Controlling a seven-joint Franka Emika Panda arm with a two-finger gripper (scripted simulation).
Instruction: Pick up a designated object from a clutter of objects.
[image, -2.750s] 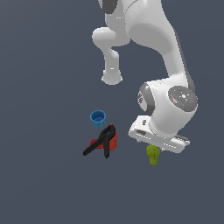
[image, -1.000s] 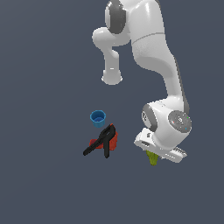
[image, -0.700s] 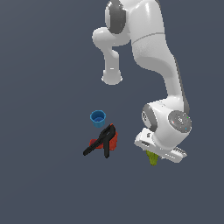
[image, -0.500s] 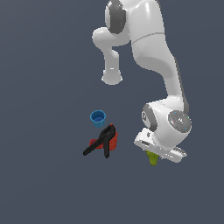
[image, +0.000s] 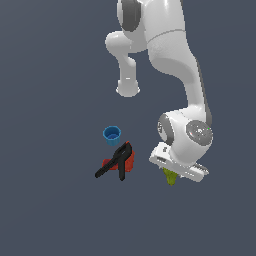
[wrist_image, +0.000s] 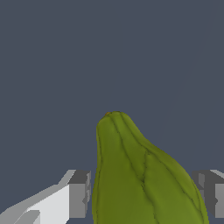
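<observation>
The fingers (wrist_image: 80, 192) stand on both sides of the yellow-green lumpy object (wrist_image: 140, 175); one seems to touch it, the other shows a thin gap, but it has moved with them, so they already pinch it. The object is held in the gripper (image: 172, 172), apart from the black clamp (image: 116, 161), the red block (image: 129, 164) and the blue cup (image: 112, 134). I judge the grasp is done and the lift has begun; next, keep the grip and go on lifting.
</observation>
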